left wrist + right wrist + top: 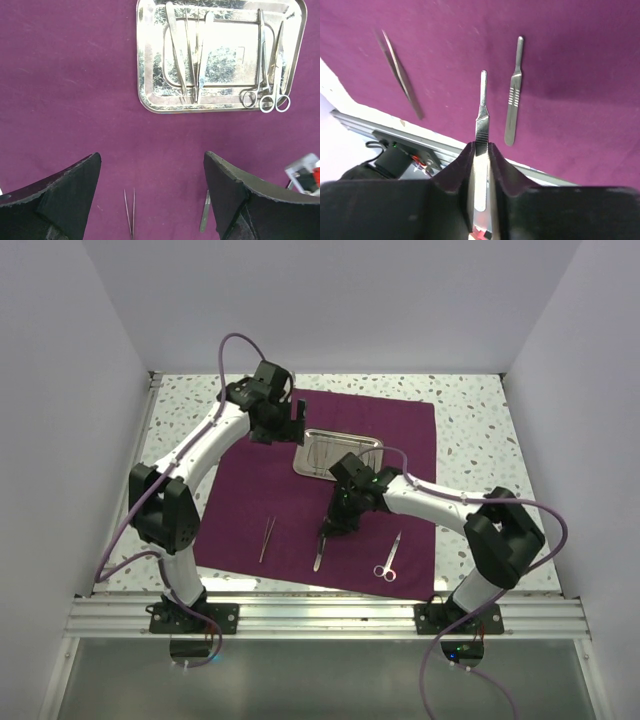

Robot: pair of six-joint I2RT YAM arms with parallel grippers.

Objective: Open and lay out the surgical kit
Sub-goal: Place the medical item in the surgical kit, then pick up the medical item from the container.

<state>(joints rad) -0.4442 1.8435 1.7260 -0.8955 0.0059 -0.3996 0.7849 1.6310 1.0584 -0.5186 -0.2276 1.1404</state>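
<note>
The surgical kit's dark purple cloth (250,500) lies spread flat on the table. A shiny steel tray (300,455) sits on its far half and holds several thin steel instruments (192,55), among them scissors (275,65). Tweezers (267,538) and scissors (388,558) lie on the near part of the cloth. My left gripper (152,170) hangs open above the cloth by the tray's left end, nothing between its fingers. My right gripper (480,147) is shut on a flat steel scalpel handle (481,110), low over the cloth's near part. A second scalpel handle (512,95) lies just beside it.
The cloth's near edge borders a strip of speckled tabletop (500,440) and an aluminium rail (330,615). White walls (60,390) close in the left, right and back. The tweezers (400,80) lie to the left of the held handle.
</note>
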